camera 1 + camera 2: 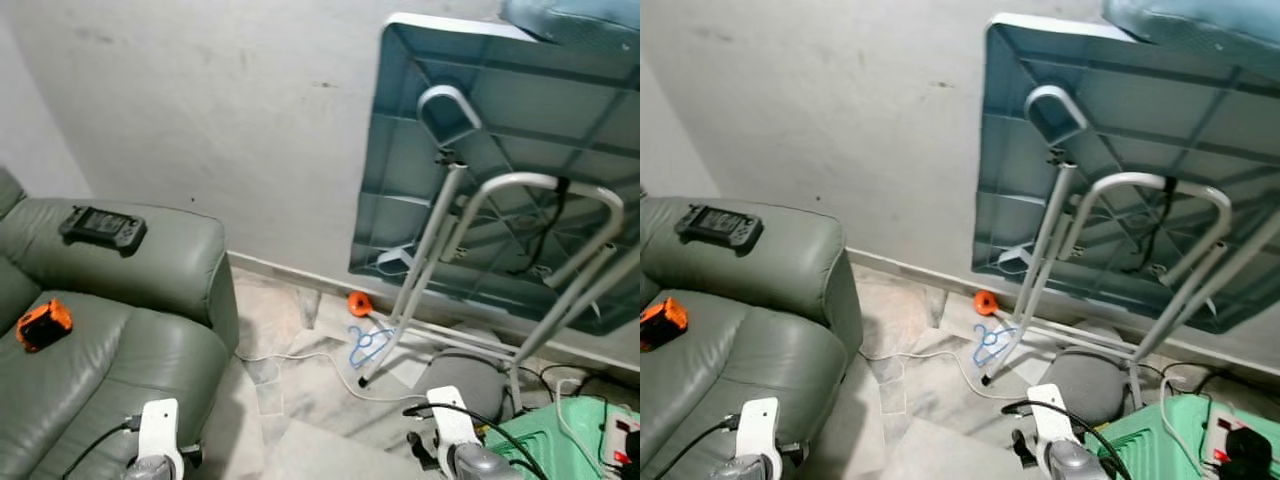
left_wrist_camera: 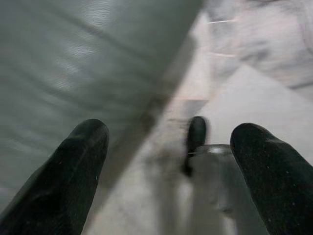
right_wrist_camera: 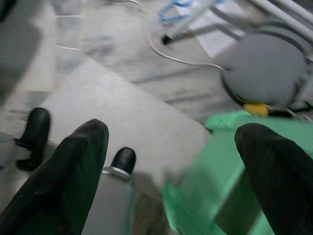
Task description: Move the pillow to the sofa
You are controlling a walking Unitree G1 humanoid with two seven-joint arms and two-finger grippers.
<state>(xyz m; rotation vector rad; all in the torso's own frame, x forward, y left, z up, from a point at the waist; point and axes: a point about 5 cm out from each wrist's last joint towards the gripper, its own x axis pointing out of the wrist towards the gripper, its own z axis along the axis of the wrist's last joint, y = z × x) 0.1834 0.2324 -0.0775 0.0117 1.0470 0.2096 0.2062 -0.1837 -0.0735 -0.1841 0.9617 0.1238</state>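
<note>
A grey-green leather sofa point(image 1: 110, 340) stands at the left, its armrest point(image 1: 150, 255) towards the wall. A soft blue-grey shape, possibly the pillow point(image 1: 575, 18), peeks in at the top right corner above a folded table. Both arms hang low at the bottom edge: the left wrist point(image 1: 155, 440) beside the sofa's seat, the right wrist point(image 1: 455, 435) over the floor. The left gripper point(image 2: 168, 132) is open with nothing between its fingers, next to the sofa's side point(image 2: 73, 58). The right gripper point(image 3: 171, 129) is open too, above the floor tiles and a green basket point(image 3: 220, 171).
A folded blue-grey table point(image 1: 480, 170) with white legs leans on the wall. On the floor lie an orange ball point(image 1: 359, 301), a blue hanger point(image 1: 366, 343), a white cable and a grey round object point(image 1: 465, 385). A black console point(image 1: 103, 228) and an orange device point(image 1: 43, 324) rest on the sofa.
</note>
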